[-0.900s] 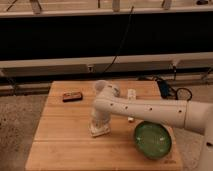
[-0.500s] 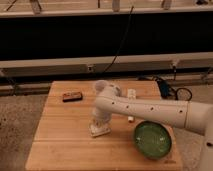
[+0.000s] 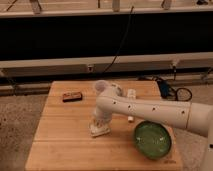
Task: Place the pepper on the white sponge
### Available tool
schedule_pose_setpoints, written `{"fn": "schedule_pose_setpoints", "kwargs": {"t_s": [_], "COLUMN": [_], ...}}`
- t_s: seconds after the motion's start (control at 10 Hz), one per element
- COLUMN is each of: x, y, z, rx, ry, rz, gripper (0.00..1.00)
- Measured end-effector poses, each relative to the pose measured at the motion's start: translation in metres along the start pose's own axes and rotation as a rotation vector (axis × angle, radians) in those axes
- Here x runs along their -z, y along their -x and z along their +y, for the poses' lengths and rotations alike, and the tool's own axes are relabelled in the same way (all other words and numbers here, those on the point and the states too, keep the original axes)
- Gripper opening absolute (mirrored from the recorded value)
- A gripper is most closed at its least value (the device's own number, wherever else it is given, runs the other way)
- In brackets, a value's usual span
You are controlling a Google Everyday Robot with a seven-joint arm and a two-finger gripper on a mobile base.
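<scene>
1. The robot's white arm (image 3: 150, 111) comes in from the right edge, runs leftward above the wooden table (image 3: 55, 142), bends at a rounded joint near the table's middle and then drops toward the surface
2. The gripper (image 3: 99, 121) sits at the low end of that arm, pointing down, a little left of the table's centre and toward the front half
3. Whether the gripper is open or closed cannot be told from this view, and it is just as unclear whether it holds anything
4. The white sponge (image 3: 101, 132) lies flat on the table directly under the gripper; the two look to be touching or nearly so, and which it is cannot be settled
5. The pepper cannot be made out anywhere; the area at the gripper's tip is too indistinct to show it
6. A round green dish (image 3: 152, 141) rests on the front right part of the table, near the sponge but clearly apart from it, and partly beneath the arm's long link
7. A flat reddish-brown rectangular block (image 3: 72, 96) lies toward the back left of the table, well apart from the sponge
8. A small pale object (image 3: 131, 93) stands near the back edge, just behind the arm
9. Dark cables (image 3: 172, 91) lie on the floor beyond the table's back right corner
</scene>
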Motion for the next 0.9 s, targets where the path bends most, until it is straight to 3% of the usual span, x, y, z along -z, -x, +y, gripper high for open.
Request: {"fn": "schedule_pose_setpoints", "kwargs": {"t_s": [0.4, 0.5, 0.7, 0.9], "x": [0.0063, 0.0073, 0.0082, 0.0098], "y": [-0.0011, -0.0007, -0.0002, -0.0002], "z": [0.0018, 0.0022, 0.0041, 0.0045], "rx": [0.005, 0.007, 0.01, 0.013], "ry": [-0.003, -0.002, -0.004, -0.007], "rz": [-0.003, -0.004, -0.005, -0.006], "gripper": [0.46, 0.51, 0.46, 0.27]}}
